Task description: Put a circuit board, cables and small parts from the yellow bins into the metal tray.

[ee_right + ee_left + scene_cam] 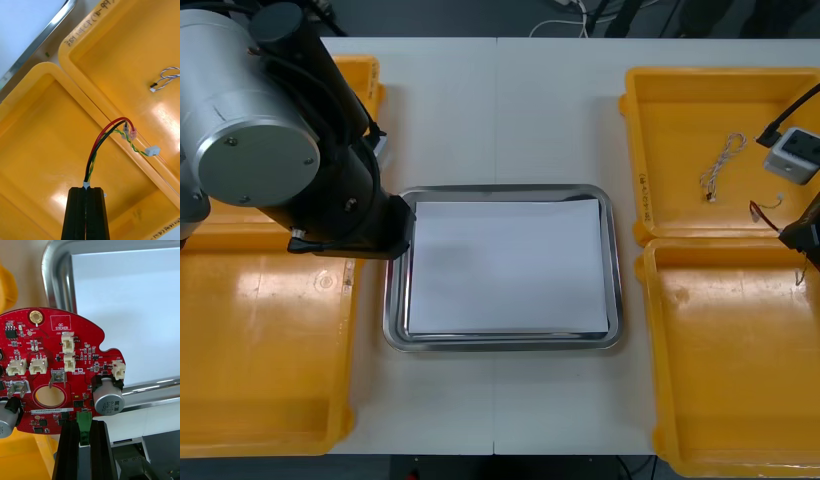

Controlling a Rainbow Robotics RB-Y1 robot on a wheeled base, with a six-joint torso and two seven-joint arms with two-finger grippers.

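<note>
Left gripper (84, 427) clamped on the red circuit board (56, 363), at nine o'clock of the metal tray (56, 277); carry well past the rim (overhanging capacitors), then lower flat. Farther, at three o'clock, right gripper (87, 189) pinching a red and yellow cable (101, 142) over yellow bins (48, 67).

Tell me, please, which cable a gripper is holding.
The red and yellow cable, in the right gripper; the blue and white cable lies loose in a bin.

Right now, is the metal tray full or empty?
Empty: the metal tray is bare white inside; the left gripper holds the circuit board at its rim.
</note>
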